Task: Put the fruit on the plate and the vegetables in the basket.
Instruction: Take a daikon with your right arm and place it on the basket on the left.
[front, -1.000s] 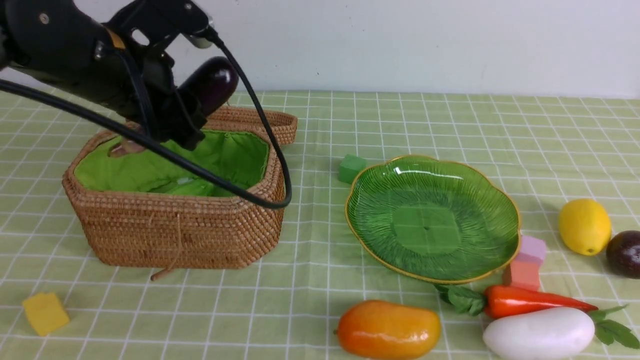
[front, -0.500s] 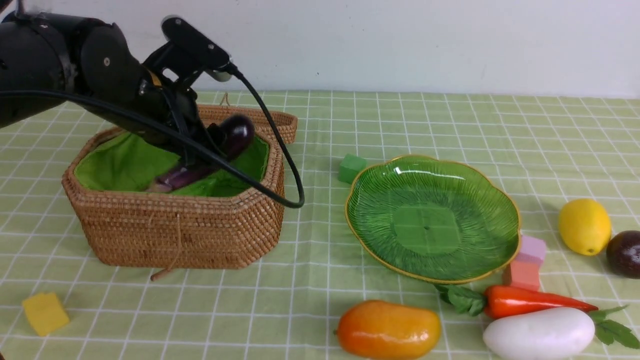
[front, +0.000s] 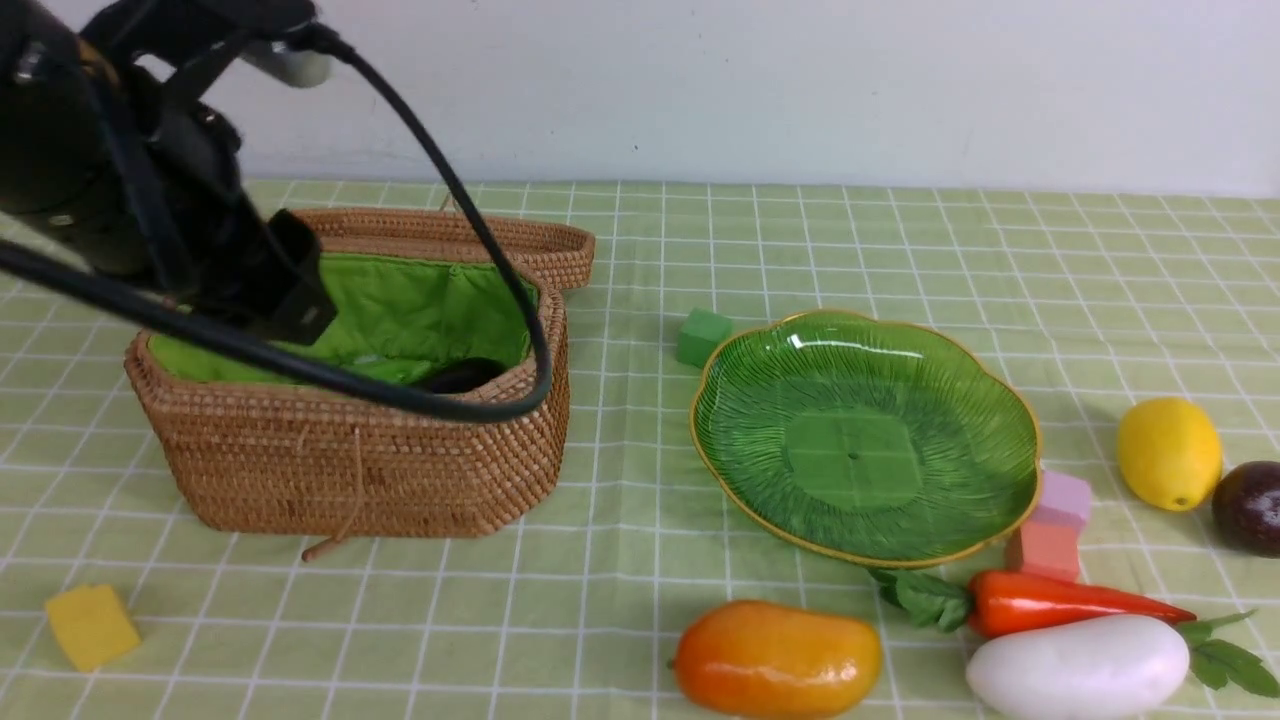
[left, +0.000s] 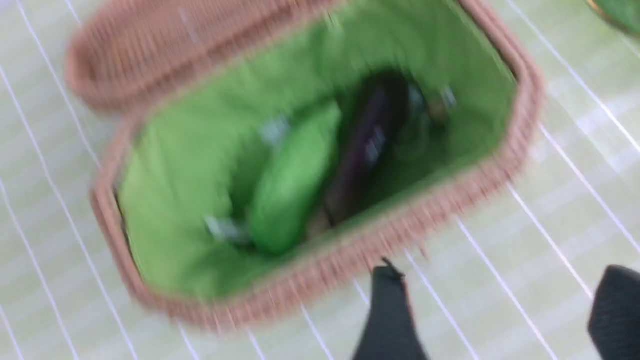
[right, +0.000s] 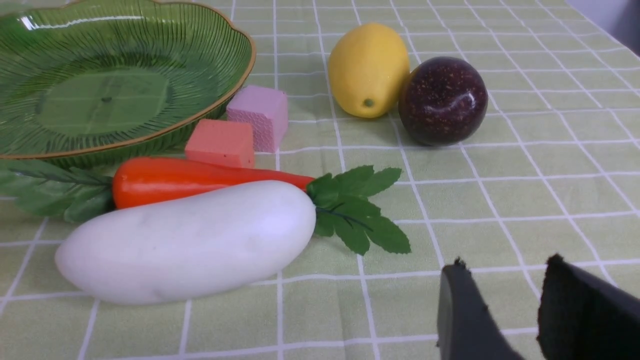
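Left wrist view, blurred: my left gripper (left: 502, 320) hangs above the basket (left: 525, 100), jaws spread wide, nothing between them. Inside, on the green lining, the eggplant (left: 370, 150) lies lengthwise beside the gourd (left: 290, 185), the two touching. Front view: lid (front: 450, 235) folded open behind the basket; only a dark end of the eggplant shows over the rim. Plate (front: 865, 440) sits right of the basket, bare. Mango (front: 777, 658) lies on the cloth nearer to me than the plate. Carrot (front: 1070, 600) and radish (front: 1078, 665) lie side by side, touching, at the plate's near right edge. Lemon (front: 1168, 453) and dark round fruit (front: 1248, 506) sit together further right. Right wrist view: my right gripper (right: 507, 280) hovers over the cloth near the radish leaves, jaws a little apart, holding nothing.
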